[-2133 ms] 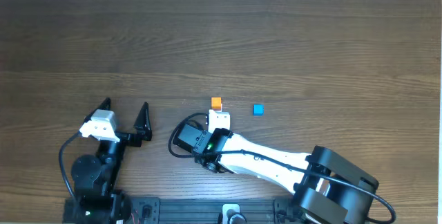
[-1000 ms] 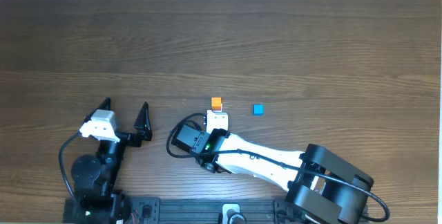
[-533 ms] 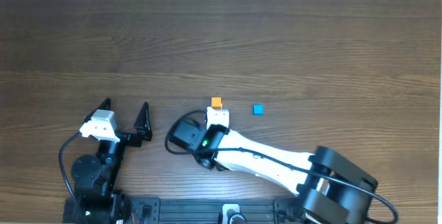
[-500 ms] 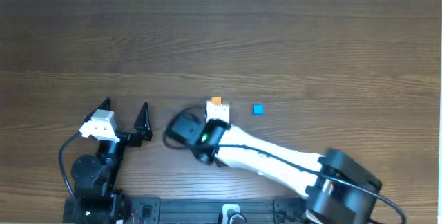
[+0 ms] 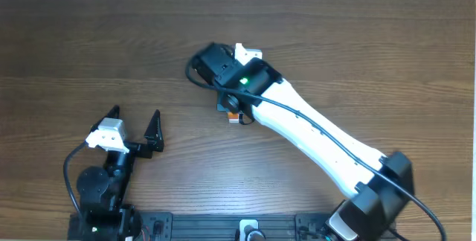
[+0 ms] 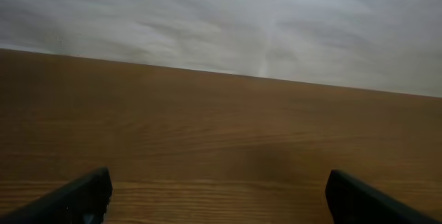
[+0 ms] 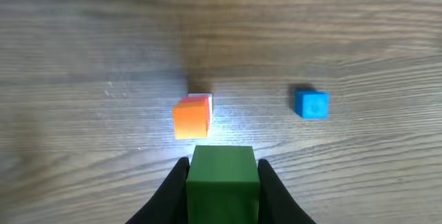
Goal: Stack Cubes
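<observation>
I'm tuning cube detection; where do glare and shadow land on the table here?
Right wrist view: a glare patch on the table between the orange cube and the green cube in the right gripper, and a dim shadow streak beyond the orange cube. Left wrist view: even light, a faint darker patch on the table.

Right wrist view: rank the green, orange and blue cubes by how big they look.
1. green cube, though it is held nearest the camera, so its true size is unsure
2. orange cube
3. blue cube
</observation>
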